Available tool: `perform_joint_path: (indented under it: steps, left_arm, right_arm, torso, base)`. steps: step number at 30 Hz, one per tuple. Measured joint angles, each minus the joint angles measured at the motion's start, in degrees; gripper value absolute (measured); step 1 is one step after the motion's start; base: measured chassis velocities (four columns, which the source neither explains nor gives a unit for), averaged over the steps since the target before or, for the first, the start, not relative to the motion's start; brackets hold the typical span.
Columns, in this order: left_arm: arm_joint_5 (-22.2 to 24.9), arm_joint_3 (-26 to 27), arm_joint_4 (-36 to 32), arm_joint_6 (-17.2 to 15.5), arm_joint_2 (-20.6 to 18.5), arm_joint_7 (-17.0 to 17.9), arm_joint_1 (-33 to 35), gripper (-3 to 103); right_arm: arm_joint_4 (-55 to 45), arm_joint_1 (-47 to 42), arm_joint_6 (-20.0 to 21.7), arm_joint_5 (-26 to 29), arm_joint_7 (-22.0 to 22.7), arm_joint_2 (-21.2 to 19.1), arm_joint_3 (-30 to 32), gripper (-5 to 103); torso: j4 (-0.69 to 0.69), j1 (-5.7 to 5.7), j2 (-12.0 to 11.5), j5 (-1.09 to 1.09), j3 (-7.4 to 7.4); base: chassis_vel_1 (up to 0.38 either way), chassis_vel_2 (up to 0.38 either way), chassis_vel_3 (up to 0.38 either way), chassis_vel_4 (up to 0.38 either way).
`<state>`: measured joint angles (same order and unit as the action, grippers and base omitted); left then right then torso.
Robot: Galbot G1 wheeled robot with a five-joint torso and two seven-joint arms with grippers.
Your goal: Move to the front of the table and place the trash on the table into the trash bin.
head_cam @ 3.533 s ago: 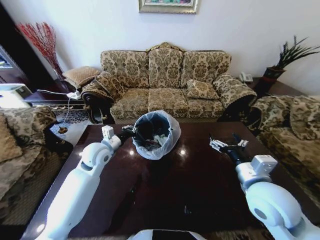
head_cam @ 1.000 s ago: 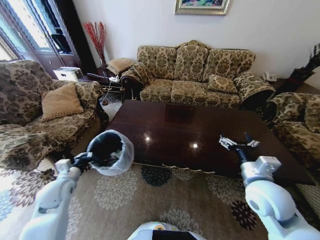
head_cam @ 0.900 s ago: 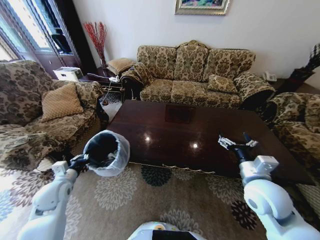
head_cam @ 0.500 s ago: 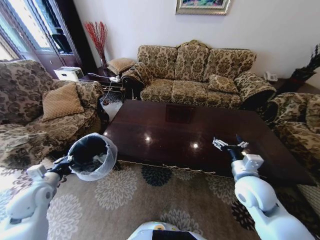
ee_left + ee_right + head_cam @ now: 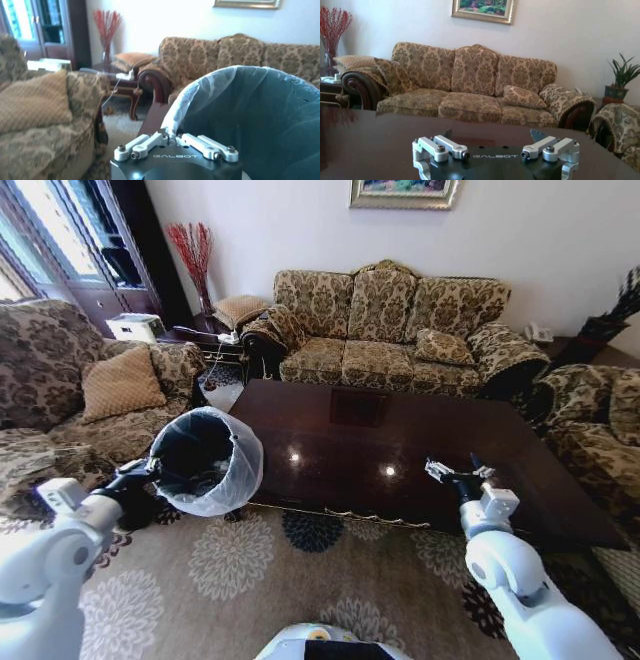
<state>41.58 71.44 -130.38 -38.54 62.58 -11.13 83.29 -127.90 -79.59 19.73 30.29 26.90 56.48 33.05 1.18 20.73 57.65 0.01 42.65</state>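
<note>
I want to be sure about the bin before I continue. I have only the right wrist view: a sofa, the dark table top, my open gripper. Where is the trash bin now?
Observer: The trash bin is beside the table's front left corner, tilted with its mouth toward the head camera.
Operator: Does something hold it?
Observer: Yes, the left gripper is shut on its bag-lined rim.
Operator: Where over the table is my gripper?
Observer: The right gripper hovers near the front edge, right of the middle.
</note>
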Motion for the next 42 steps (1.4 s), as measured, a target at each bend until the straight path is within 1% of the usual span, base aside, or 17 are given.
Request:
perform_joint_path:
  steps: [5, 8, 11, 20, 25, 28, 31, 32, 34, 36, 37, 39, 40, 42]
  left_arm:
    - [1.1, 0.2, -1.6, 0.1, 0.1, 0.1, -0.5, 2]
    - [1.0, -0.9, -2.4, 0.2, 1.5, 0.2, -0.3, 2]
    - [0.7, -1.4, -3.1, 0.3, 2.4, 0.2, 0.0, 2]
    - [-0.5, -1.7, -3.4, 0.5, 3.5, -0.2, 0.9, 2]
    - [-1.3, -1.5, -3.6, 0.6, 4.4, -1.1, 1.6, 2]
    - [-2.1, -1.4, -3.5, 0.7, 5.0, -1.3, 2.2, 2]
    - [-5.0, -2.7, -1.0, 1.7, 6.1, -1.2, 2.5, 2]
    - [-5.0, -2.7, -1.0, 1.7, 6.1, -1.2, 2.5, 2]
    - [-6.6, -4.4, 1.0, 2.1, 6.9, -0.6, 2.7, 2]
    - [-10.7, -8.0, 4.5, 2.8, 8.7, 0.5, 3.7, 2]
    - [-10.7, -8.0, 4.5, 2.8, 8.7, 0.5, 3.7, 2]
    - [-15.4, -10.7, 8.3, 3.9, 10.1, 0.2, 5.5, 2]
    - [-15.4, -10.7, 8.3, 3.9, 10.1, 0.2, 5.5, 2]
    - [-18.0, -12.3, 12.8, 5.0, 10.4, 0.2, 5.5, 2]
  right_arm:
    - [-1.3, 0.0, 0.2, -0.5, 0.0, 0.7, 0.3, 100]
    - [-4.0, -1.2, 2.1, -0.8, 0.2, 0.5, 1.0, 100]
    - [-5.2, -2.2, 2.5, -1.0, 0.1, 0.5, 1.3, 100]
    - [-6.2, -3.6, 2.7, -2.0, -0.1, 1.0, 1.5, 100]
    - [-6.1, -3.8, 2.5, -2.7, -0.2, 1.4, 1.5, 100]
    - [-5.8, -3.9, 1.6, -2.8, -0.3, 1.4, 1.6, 100]
    - [-4.7, -3.6, -0.2, -2.8, -0.8, 1.6, 2.0, 100]
    - [-4.7, -3.6, -0.2, -2.8, -0.8, 1.6, 2.0, 100]
    - [-4.4, -3.5, -0.5, -2.7, -0.9, 1.7, 2.2, 100]
    - [-4.0, -3.3, -0.7, -2.7, -0.9, 1.7, 2.4, 100]
    - [-4.0, -3.3, -0.7, -2.7, -0.9, 1.7, 2.4, 100]
    - [-3.8, -3.3, -1.0, -2.7, -0.9, 1.8, 2.6, 100]
    - [-3.8, -3.3, -1.0, -2.7, -0.9, 1.8, 2.6, 100]
    - [-3.2, -3.3, -1.5, -2.7, -1.1, 2.1, 2.8, 100]
  torso:
    - [-0.02, 0.00, 0.0, 0.01, 0.00]
    - [-0.01, 0.00, 0.0, -0.01, 0.00]
    - [-0.01, 0.00, 0.0, -0.02, 0.00]
    - [-0.01, 0.02, 0.0, -0.01, 0.01]
    - [-0.01, 0.02, 0.0, 0.00, 0.00]
    - [-0.01, -0.01, 0.0, 0.00, 0.00]
    - [0.01, -0.07, 0.0, 0.01, -0.03]
    - [0.01, -0.07, 0.0, 0.01, -0.03]
    - [-0.03, -0.09, 0.0, 0.02, -0.04]
    - [-0.02, -0.08, 0.0, -0.01, -0.03]
    - [-0.02, -0.08, 0.0, -0.01, -0.03]
    - [0.00, 0.00, 0.0, -0.02, 0.01]
    - [0.00, 0.00, 0.0, -0.02, 0.01]
    - [0.01, 0.05, 0.0, -0.02, 0.02]
  base:
    - [0.000, 0.000, 0.000, 0.000]
    - [0.000, 0.000, 0.000, 0.000]
    - [0.000, 0.000, 0.000, 0.000]
    - [0.044, -0.074, -0.049, 0.077]
    - [0.144, -0.192, -0.149, 0.217]
    - [0.226, -0.288, -0.229, 0.276]
    - [0.213, -0.268, -0.203, 0.258]
    - [0.192, -0.266, -0.164, 0.201]
    - [0.173, -0.175, -0.164, 0.165]
    - [0.073, -0.068, -0.075, 0.114]
    - [0.073, -0.044, -0.033, 0.114]
    - [0.000, 0.000, 0.000, 0.000]
    - [0.000, 0.000, 0.000, 0.000]
    - [-0.009, 0.027, 0.019, -0.009]
